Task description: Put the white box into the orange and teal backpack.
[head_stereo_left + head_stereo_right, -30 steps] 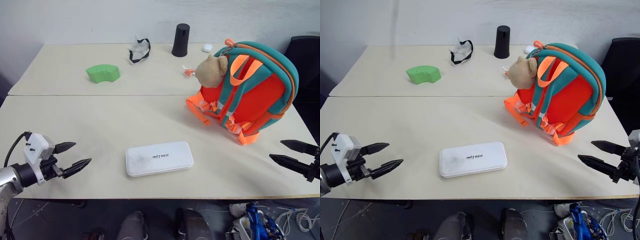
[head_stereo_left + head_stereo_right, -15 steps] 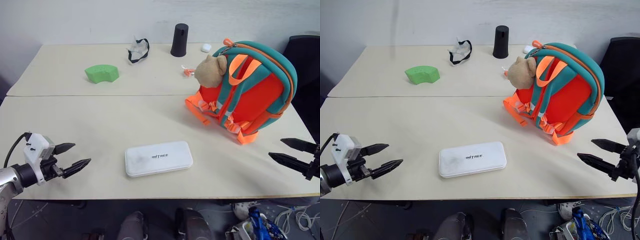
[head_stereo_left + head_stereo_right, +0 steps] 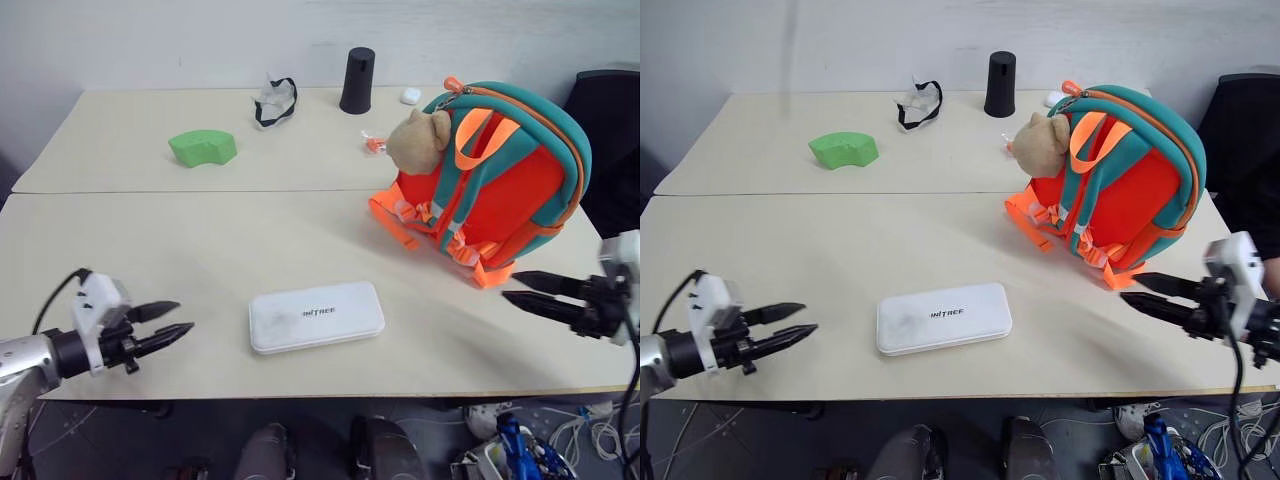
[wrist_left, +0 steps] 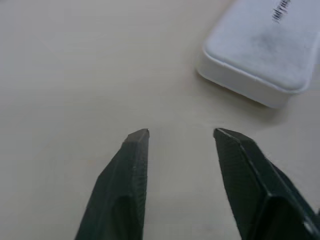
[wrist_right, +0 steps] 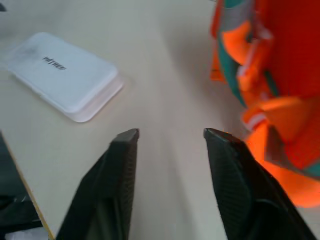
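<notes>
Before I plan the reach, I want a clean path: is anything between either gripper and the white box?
Nothing visible. Bare table lies between the left gripper and the white box, and between the right gripper and the box. The orange and teal backpack stands beyond the right gripper, off that line.

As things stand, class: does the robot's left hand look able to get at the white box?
Probably yes. The left hand is open and empty, pointing toward the white box, with only bare table between them. The box lies flat near the front edge, and nothing rests on it.
</notes>
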`<state>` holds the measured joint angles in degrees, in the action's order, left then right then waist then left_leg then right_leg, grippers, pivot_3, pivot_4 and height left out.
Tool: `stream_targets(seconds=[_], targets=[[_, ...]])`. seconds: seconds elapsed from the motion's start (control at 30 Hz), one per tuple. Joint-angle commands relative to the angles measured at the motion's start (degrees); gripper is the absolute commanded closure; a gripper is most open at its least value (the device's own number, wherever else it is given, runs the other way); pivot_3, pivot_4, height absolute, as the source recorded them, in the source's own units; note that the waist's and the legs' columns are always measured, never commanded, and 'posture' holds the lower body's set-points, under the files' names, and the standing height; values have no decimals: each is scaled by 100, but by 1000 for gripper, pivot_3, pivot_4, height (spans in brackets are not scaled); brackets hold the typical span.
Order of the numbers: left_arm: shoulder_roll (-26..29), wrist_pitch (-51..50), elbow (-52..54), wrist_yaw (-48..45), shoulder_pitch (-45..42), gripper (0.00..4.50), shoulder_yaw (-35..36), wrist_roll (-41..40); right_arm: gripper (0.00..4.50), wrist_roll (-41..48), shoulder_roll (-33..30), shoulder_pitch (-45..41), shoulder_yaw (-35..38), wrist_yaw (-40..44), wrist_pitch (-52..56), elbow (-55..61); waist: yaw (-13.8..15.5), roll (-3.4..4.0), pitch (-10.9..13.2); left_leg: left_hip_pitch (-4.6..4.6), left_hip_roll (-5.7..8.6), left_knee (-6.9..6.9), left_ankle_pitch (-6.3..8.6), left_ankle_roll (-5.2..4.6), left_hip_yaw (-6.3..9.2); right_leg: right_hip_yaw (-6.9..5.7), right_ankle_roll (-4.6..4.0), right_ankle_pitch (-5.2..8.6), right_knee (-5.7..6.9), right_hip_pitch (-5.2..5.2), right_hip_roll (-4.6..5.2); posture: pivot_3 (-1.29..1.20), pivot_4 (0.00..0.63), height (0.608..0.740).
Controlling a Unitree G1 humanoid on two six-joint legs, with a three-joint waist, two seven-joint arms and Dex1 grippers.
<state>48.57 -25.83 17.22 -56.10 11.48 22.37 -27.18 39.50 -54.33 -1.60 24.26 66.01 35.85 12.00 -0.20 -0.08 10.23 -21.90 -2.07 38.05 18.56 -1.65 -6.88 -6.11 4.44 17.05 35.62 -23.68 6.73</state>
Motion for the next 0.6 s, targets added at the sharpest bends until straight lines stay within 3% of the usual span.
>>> stream_targets(seconds=[0.03, 0.1, 0.13, 0.27, 0.6], targets=[[120, 305, -91, -129, -365, 3502, -704, 414, 3745, -64, 279, -451, -715, -93, -117, 277, 3, 0, 0, 0, 0, 0, 0, 0, 0, 0, -1, 0, 0, 0, 0, 0, 150, 740], [108, 318, -186, -100, -661, 4198, -1126, 646, 4472, -290, 428, -682, -1187, -125, -224, 282, 22, 0, 0, -1, 1, 0, -2, 1, 0, -1, -1, -1, 0, 0, 0, 0, 150, 740], [74, 311, -251, -38, -841, 4485, -1320, 766, 4500, -492, 497, -783, -1446, -177, -338, 258, 23, 0, 0, -3, 2, 1, -9, 13, 0, -1, -1, -1, 0, -2, 1, 0, 150, 740], [-67, 307, -371, -4, -1287, 4485, -1657, 845, 4500, -1239, 754, -1067, -2120, -519, -736, -100, 8, -2, 1, -14, 4, 2, -18, 29, -3, -5, 2, -2, -3, -6, -1, 0, 150, 740], [-286, 309, -530, -77, -1760, 4485, -2096, 849, 4500, -1878, 1043, -1040, -2690, -708, -1124, -298, 5, -3, 1, -16, 9, 17, -31, 25, -12, -5, 10, -6, 10, -7, -12, 0, 150, 740]])
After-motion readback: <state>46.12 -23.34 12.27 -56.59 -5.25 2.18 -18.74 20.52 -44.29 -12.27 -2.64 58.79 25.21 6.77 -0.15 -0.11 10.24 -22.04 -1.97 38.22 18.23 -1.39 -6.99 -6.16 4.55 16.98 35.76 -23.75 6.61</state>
